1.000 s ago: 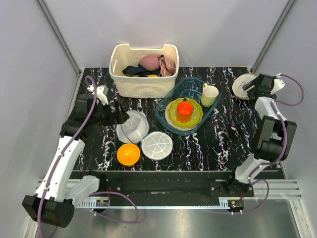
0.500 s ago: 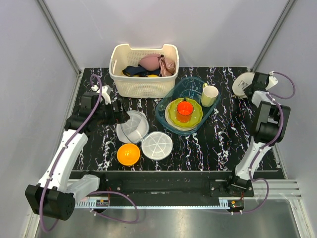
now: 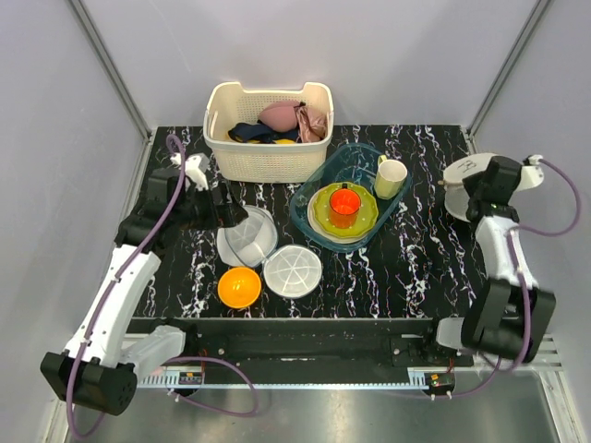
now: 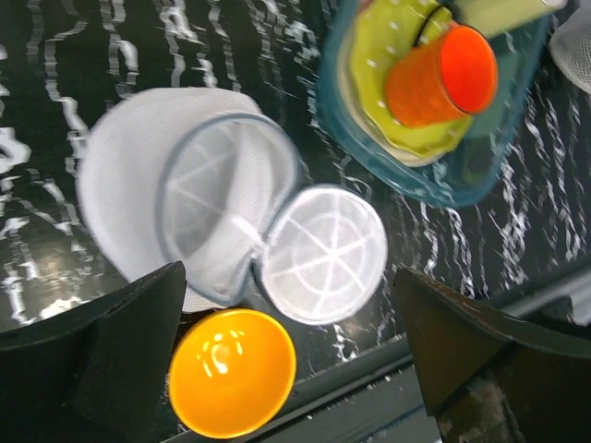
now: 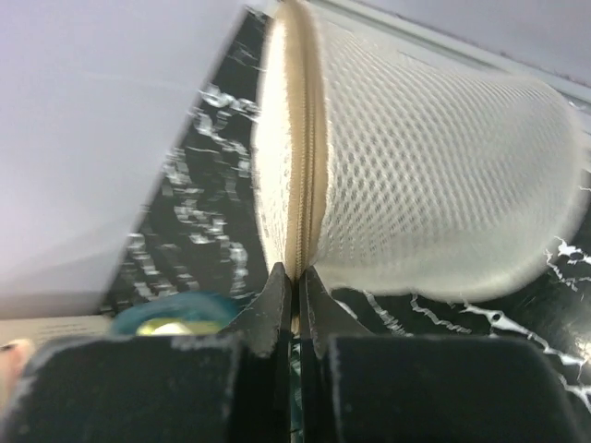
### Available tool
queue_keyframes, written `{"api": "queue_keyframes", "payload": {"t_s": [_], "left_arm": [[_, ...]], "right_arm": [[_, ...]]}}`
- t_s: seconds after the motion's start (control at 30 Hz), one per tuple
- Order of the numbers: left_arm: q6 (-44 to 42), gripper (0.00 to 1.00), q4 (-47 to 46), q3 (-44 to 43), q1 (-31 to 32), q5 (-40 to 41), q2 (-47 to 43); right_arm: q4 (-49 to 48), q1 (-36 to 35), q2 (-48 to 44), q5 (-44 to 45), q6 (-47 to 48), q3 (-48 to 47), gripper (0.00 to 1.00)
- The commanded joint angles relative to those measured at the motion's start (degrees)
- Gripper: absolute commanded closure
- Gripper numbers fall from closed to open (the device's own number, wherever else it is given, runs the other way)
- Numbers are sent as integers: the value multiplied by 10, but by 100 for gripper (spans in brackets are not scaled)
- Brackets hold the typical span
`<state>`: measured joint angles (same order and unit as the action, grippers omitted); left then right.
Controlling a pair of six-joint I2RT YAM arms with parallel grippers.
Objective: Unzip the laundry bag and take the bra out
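Observation:
The laundry bag is a round cream-white mesh case at the table's right edge, with its zip closed. In the right wrist view the laundry bag stands on edge, tilted, with its tan zip seam running straight up from my fingers. My right gripper is shut on that seam at the bag's rim; from above, the right gripper sits at the bag's right side. The bra is hidden. My left gripper hangs open over the left half of the table, nothing between its fingers.
Two white ribbed round mesh pieces and an orange bowl lie under the left gripper. A teal tray holds green plates, an orange cup and a pale mug. A cream basket at the back holds dark blue and pink garments.
My right gripper closed on the bag's zip seam and tipped the bag up on edge at the back right corner. The left arm shifted only slightly.

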<state>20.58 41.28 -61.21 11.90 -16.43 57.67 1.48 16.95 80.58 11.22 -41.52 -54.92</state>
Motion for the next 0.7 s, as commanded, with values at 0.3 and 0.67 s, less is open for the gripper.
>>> {"api": "queue_keyframes", "payload": {"t_s": [0.3,0.67], "left_arm": [[84,1,-53,-43,170,-29,55],[119,1,-88,-48,234,-22,126]], "right_arm": [[251,0,-411,-171,-127,96,100],[364,-36,-502,-206,-122,178,26]]}}
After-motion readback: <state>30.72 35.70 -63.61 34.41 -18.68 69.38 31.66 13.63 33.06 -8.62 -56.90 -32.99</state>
